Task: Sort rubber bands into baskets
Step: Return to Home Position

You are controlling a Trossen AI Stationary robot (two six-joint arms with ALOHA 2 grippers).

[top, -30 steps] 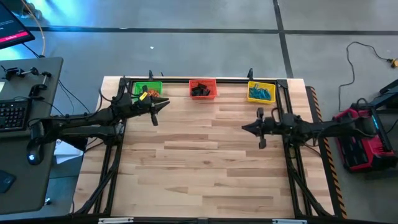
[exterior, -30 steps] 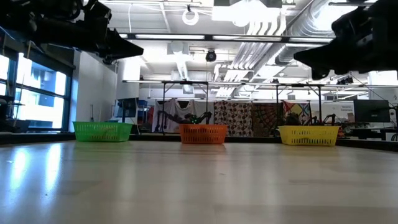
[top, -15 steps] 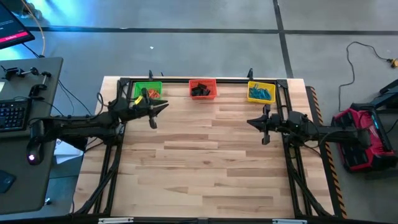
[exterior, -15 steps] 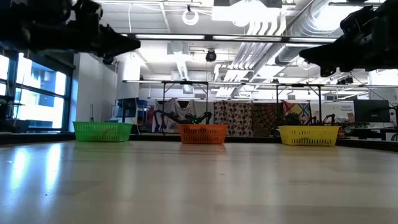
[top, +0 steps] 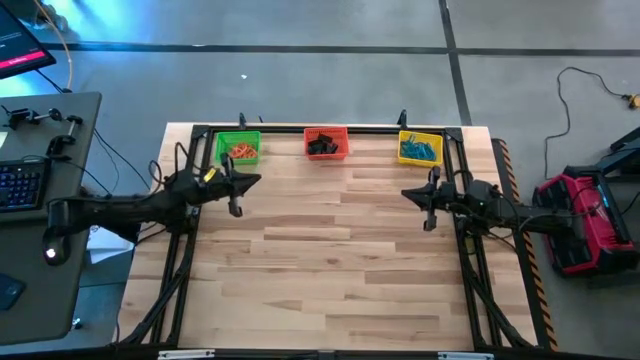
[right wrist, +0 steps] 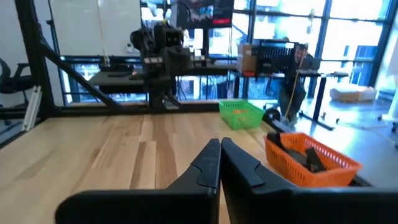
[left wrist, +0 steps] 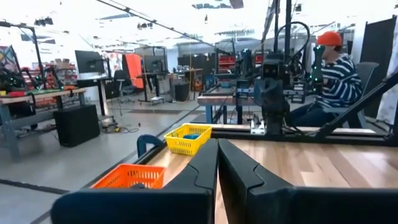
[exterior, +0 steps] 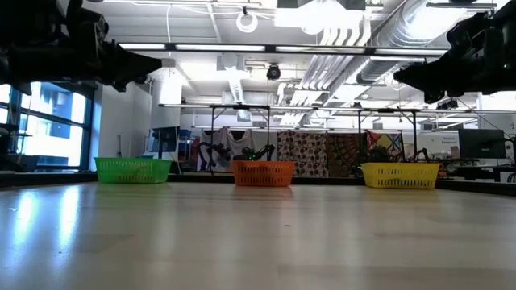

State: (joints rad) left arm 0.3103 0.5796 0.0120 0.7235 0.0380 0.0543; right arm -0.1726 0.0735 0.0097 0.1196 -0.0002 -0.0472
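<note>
Three mesh baskets stand in a row along the table's far edge: the green basket [top: 238, 148] holds orange-red rubber bands [top: 241, 152], the red-orange basket [top: 325, 142] holds black bands [top: 322, 146], the yellow basket [top: 420, 147] holds blue bands [top: 421, 152]. My left gripper [top: 255, 180] is shut and empty, raised above the table just near of the green basket. My right gripper [top: 406, 194] is shut and empty, raised above the table near of the yellow basket. Both point toward the table's middle.
The wooden table [top: 330, 260] lies bare between the arms and toward the near edge. A dark frame rail [top: 320, 128] runs behind the baskets. A person in a striped top [left wrist: 339, 81] sits beyond the table's right side.
My left gripper has drawn back toward the table's left edge and a little nearer, uncovering the green basket. My right gripper has drawn back a little toward the table's right and far edges. The left has closed from slightly open; the right stays shut.
</note>
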